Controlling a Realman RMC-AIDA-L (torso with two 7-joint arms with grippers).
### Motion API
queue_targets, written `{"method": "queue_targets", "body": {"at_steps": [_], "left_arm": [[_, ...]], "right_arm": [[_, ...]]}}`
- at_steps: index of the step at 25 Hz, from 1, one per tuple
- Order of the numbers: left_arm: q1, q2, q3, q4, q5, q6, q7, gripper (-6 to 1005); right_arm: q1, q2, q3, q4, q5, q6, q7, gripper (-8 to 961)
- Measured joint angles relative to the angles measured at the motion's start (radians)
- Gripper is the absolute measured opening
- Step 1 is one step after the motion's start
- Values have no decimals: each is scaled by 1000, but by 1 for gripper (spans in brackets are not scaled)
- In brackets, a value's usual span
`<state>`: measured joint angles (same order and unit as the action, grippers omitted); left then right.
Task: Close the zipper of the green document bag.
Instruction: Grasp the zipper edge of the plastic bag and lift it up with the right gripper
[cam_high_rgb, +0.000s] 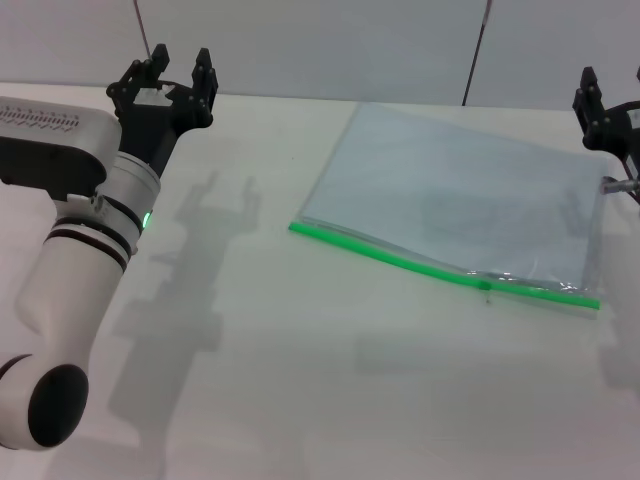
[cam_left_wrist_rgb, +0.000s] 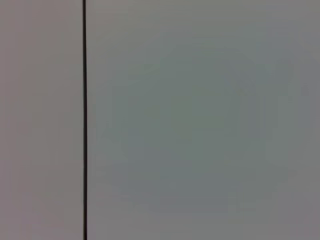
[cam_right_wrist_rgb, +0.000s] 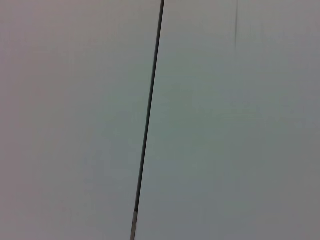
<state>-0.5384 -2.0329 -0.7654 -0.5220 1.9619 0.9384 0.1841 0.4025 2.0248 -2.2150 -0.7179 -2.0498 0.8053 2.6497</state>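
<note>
The green document bag (cam_high_rgb: 460, 195) lies flat on the table (cam_high_rgb: 300, 380), zipper (cam_high_rgb: 440, 268) nearest me. Left gripper (cam_high_rgb: 178, 72) hovers apart, jaws wide; right gripper (cam_high_rgb: 610, 110) beside the bag, jaws unclear.

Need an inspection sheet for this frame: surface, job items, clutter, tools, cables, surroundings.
Surface: white table, shadows of the left arm on it.
Job's things: green document bag lies flat right of centre, green edge toward the robot. The zipper runs along that edge; a small slider sits well along toward the right end, and the bag mouth looks slightly gaped there.
Clutter: nothing seen.
Tools: left tool raised at far left, fingers apart, holding nothing, away from the bag. Right tool at the right frame edge by the bag's far right corner, partly cut off.
Cables: nothing seen on the table.
Surroundings: pale wall with thin dark vertical lines; both wrist views show only this.
</note>
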Motion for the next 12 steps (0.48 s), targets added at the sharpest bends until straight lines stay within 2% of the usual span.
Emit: {"method": "queue_targets", "body": {"at_steps": [12], "left_arm": [[-8,3,-9,4,-2,1,9,495]], "right_arm": [[8,0,0,0,1,1,16,613]]}}
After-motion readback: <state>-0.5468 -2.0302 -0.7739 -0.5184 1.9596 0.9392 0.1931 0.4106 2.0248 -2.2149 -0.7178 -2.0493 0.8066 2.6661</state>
